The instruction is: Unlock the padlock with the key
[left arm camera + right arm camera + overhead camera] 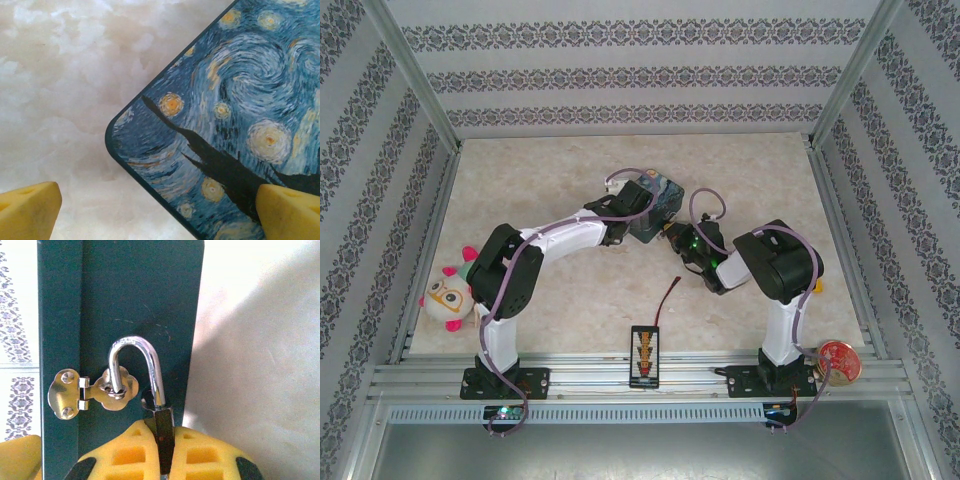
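The dark padlock [163, 422] hangs on the front of the blue painted tin [140, 295]. My right gripper [165, 455] is shut on its narrow body, seen edge-on between the yellow fingers [125, 455]. Its chrome shackle [134, 343] arches up; the right leg enters the body, and the left leg passes through the loop of the brass hasp [107, 390], ending there apart from the body. The key is hidden. My left gripper [160, 215] stands open over a corner of the tin's lid [225, 115], one fingertip [30, 210] above the table and the other above the lid. From above, both grippers, left [638, 205] and right [672, 236], meet at the tin [665, 190].
A plush toy [448, 296] lies at the left edge. A small black board [645, 356] with a red-and-black wire [668, 296] sits near the front between the arm bases. A red round object [840, 360] is at the front right. Patterned walls enclose the table.
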